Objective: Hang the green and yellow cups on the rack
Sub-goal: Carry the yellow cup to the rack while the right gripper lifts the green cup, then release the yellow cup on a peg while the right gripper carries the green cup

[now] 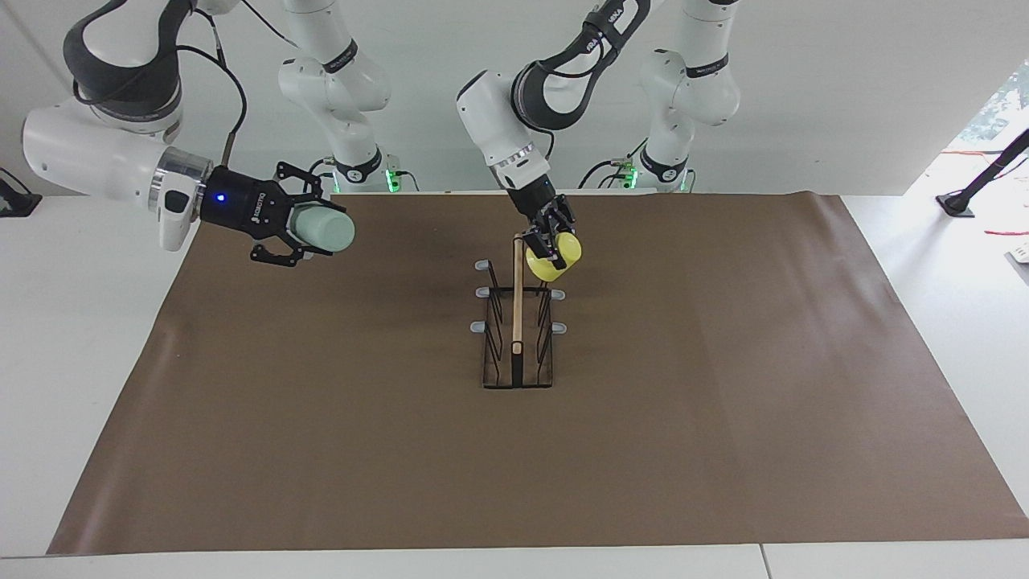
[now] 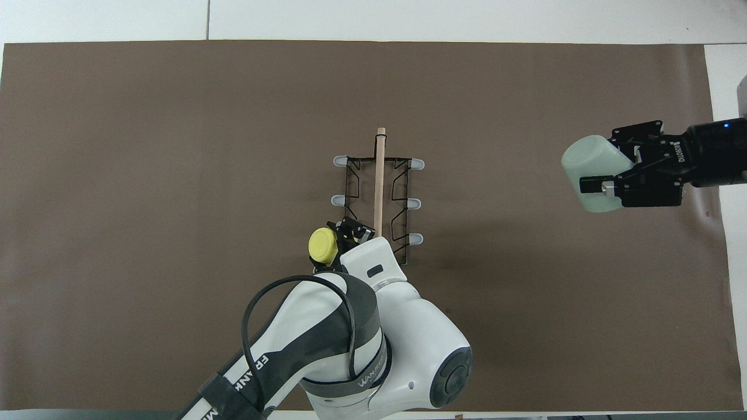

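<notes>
The left hand (image 1: 555, 241), closed on the yellow cup (image 1: 553, 259), holds it at the rack's (image 1: 518, 338) top peg toward the left arm's end, needing a seat-and-release, while the right hand (image 1: 301, 229) moves, gripping the green cup (image 1: 323, 227) over the counter's (image 1: 723, 402) right-arm end.

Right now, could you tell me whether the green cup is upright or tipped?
Tipped on its side: the green cup lies roughly horizontal in the right gripper, held in the air, closed bottom pointing away from the gripper.
</notes>
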{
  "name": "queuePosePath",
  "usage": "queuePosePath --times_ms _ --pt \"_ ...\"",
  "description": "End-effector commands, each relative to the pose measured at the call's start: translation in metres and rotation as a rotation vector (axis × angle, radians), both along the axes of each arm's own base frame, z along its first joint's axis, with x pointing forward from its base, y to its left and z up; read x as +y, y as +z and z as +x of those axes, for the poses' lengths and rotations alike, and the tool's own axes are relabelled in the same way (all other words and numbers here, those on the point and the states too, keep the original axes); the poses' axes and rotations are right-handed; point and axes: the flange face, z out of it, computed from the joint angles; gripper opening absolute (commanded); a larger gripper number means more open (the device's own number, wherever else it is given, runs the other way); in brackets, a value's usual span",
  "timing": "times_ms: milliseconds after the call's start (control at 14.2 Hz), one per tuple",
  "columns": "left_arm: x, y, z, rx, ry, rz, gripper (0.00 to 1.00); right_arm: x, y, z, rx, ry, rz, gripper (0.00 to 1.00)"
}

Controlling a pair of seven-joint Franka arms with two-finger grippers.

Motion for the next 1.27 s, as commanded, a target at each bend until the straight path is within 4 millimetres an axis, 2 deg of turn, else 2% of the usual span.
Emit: queuePosePath --times_ms 0,141,211,282,352,423,493,564,634,775,916,1057,1198 --pt "0.0 0.019 -0.003 0.013 0.01 -0.063 1.0 0.03 -0.024 -0.042 -0.014 -0.001 0.14 0.0" --pt "0.004 0.035 -0.002 0.039 0.007 -0.092 1.0 0.059 -0.055 -0.056 -0.056 -0.054 0.27 0.0" --pt "0.012 0.042 0.005 0.06 -0.001 -0.091 1.0 0.071 -0.059 -0.059 -0.055 -0.096 0.368 0.0" --pt "0.022 0.048 0.012 0.097 -0.017 -0.088 1.0 0.074 -0.063 -0.062 -0.072 -0.11 0.403 0.0" --pt "0.029 0.053 0.018 0.144 -0.061 -0.071 1.0 0.078 -0.076 -0.068 -0.123 -0.104 0.408 0.0" --pt "0.043 0.058 0.029 0.205 -0.113 -0.051 1.0 0.097 -0.092 -0.075 -0.178 -0.1 0.419 0.0" --pt "0.062 0.065 0.043 0.269 -0.152 -0.051 1.0 0.112 -0.104 -0.081 -0.201 -0.131 0.432 0.0" --pt "0.079 0.072 0.054 0.333 -0.207 -0.058 1.0 0.123 -0.106 -0.084 -0.211 -0.151 0.44 0.0" --pt "0.102 0.077 0.069 0.397 -0.28 -0.047 1.0 0.13 -0.108 -0.085 -0.224 -0.157 0.425 0.0" --pt "0.147 0.085 0.098 0.493 -0.409 -0.035 1.0 0.136 -0.126 -0.09 -0.303 -0.16 0.377 0.0" --pt "0.192 0.091 0.122 0.572 -0.54 -0.036 1.0 0.158 -0.154 -0.097 -0.349 -0.181 0.405 0.0" --pt "0.236 0.099 0.139 0.627 -0.659 -0.069 1.0 0.176 -0.189 -0.094 -0.429 -0.209 0.375 0.0" --pt "0.28 0.106 0.155 0.65 -0.751 -0.093 1.0 0.197 -0.206 -0.098 -0.439 -0.23 0.39 0.0"
